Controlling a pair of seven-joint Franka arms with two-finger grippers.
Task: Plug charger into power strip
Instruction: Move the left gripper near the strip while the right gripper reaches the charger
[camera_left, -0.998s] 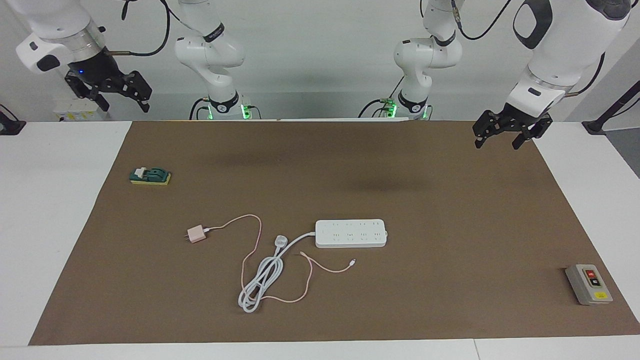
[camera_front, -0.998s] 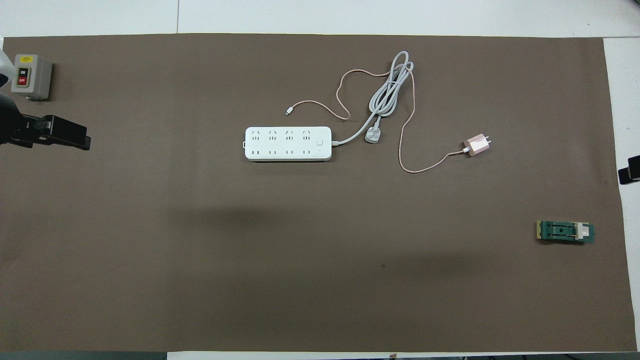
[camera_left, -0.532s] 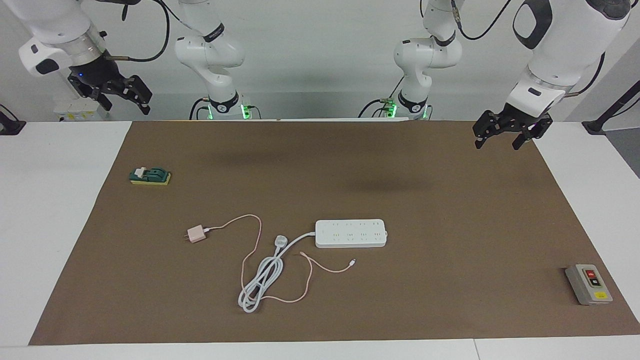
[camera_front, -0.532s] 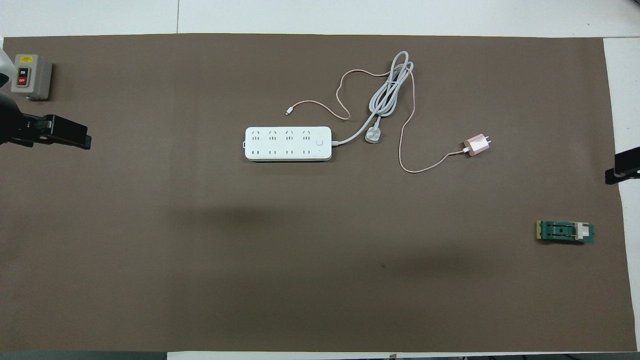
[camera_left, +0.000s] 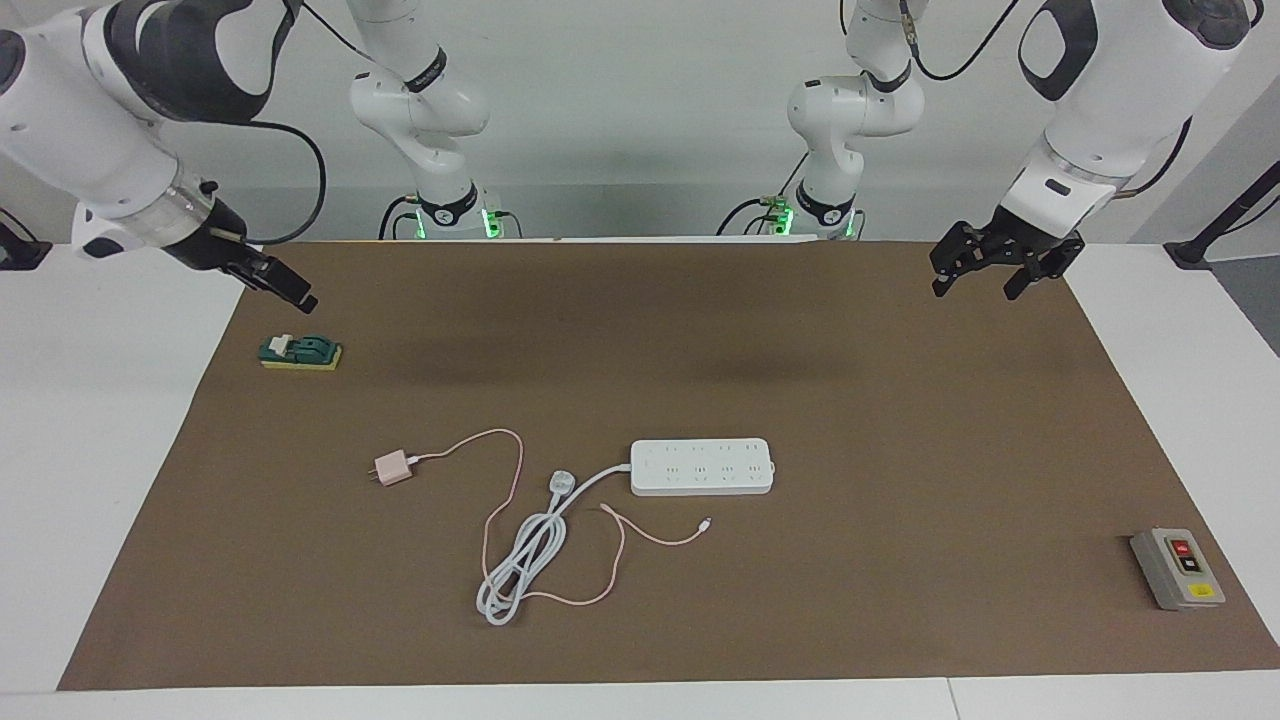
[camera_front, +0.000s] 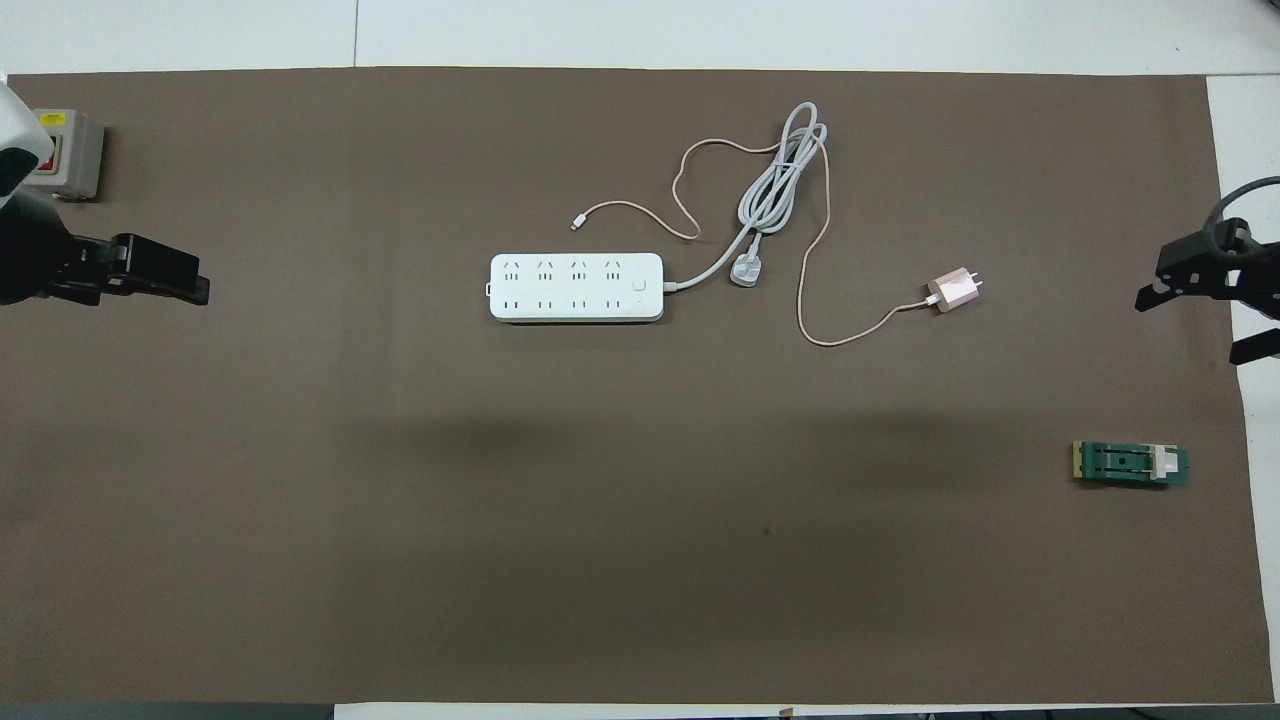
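Observation:
The charger, a small pale pink cube, lies on the brown mat with its thin pink cable looping toward the power strip. That long white strip lies flat mid-mat, sockets up, nothing plugged into it. My right gripper hangs open and empty over the mat's edge at the right arm's end, well away from the charger. Over the mat at the left arm's end, my left gripper is open and empty.
The strip's thick white cord lies coiled, and its three-pin plug rests between strip and charger. A green block on a yellow base sits below the right gripper. A grey switch box stands at the left arm's end.
My right gripper has come down and in from off the table to the mat's edge by the green block. The left gripper has shifted slightly inward. Charger and strip have not moved.

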